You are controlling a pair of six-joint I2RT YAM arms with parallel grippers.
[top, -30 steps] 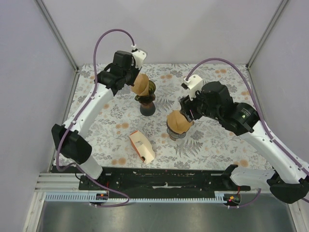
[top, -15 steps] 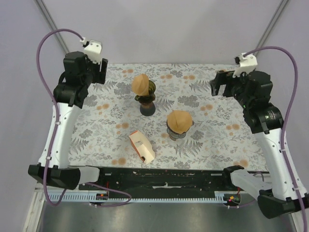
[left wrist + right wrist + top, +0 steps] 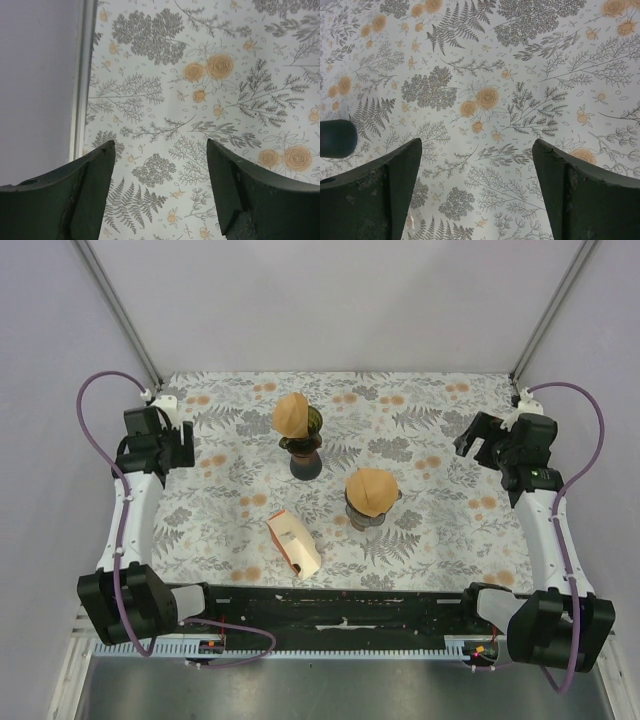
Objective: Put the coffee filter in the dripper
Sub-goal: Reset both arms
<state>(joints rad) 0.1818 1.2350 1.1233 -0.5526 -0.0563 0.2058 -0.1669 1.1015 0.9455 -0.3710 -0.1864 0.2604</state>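
Tablecloth [image 3: 430, 540] floral; walls [image 3: 340, 300] plain pale lilac.

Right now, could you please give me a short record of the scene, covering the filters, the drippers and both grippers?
far dripper: upright, brown filter resting on its top
near dripper: upright, second filter resting on its top
filter pack: lying on the floral cloth, towards the near edge
left gripper: open, empty, at the left side
right gripper: open, empty, at the right side
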